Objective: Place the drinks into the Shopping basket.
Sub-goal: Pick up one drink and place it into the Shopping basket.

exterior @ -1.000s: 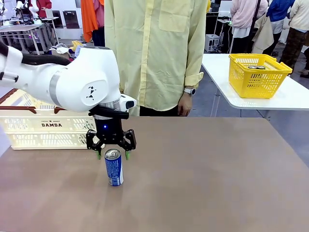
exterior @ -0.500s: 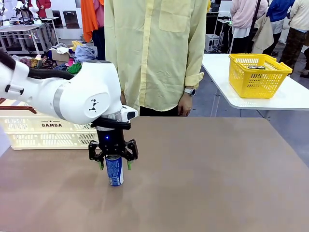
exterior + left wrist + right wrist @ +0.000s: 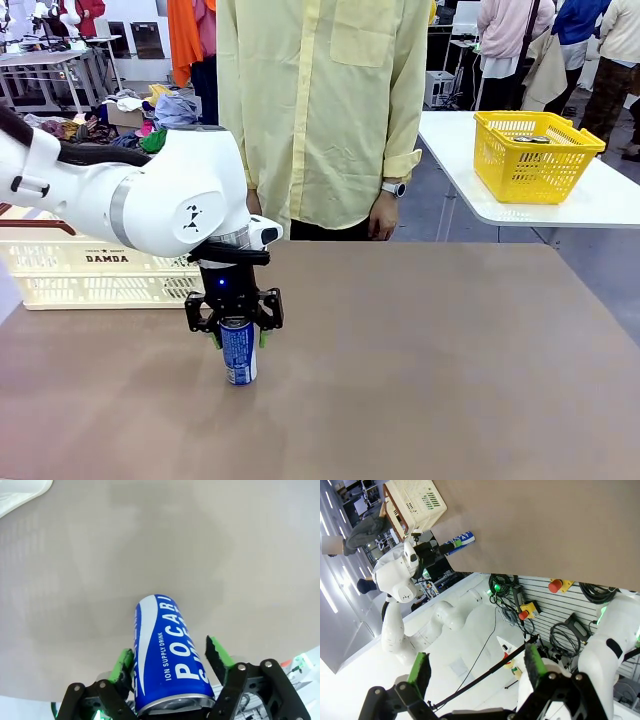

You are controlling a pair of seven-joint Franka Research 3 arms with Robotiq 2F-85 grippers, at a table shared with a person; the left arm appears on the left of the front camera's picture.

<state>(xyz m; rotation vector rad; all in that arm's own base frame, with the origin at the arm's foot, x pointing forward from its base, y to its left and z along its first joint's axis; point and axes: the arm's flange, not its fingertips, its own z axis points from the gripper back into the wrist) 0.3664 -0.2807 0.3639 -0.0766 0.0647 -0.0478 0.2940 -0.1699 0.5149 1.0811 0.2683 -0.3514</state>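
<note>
Straddling the upright blue Pocari Sweat can (image 3: 238, 362) on the table (image 3: 420, 360), the left gripper (image 3: 237, 339) may or may not grip yet; right gripper (image 3: 476, 672) gapes empty; lifting it into the DAMDA Shopping basket (image 3: 90, 272) remains

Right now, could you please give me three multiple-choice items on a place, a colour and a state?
1. Where is the blue can? A floor; B brown table, inside the left gripper; C shelf.
2. What colour is the basket on the far white table? A red; B yellow; C black.
3. How is the right gripper? A open, empty; B shut on a can; C shut on cloth.
Answers: B, the can stands on the table inside the gripper; B, its mesh is bright yellow; A, its fingers stand apart with nothing between.
</note>
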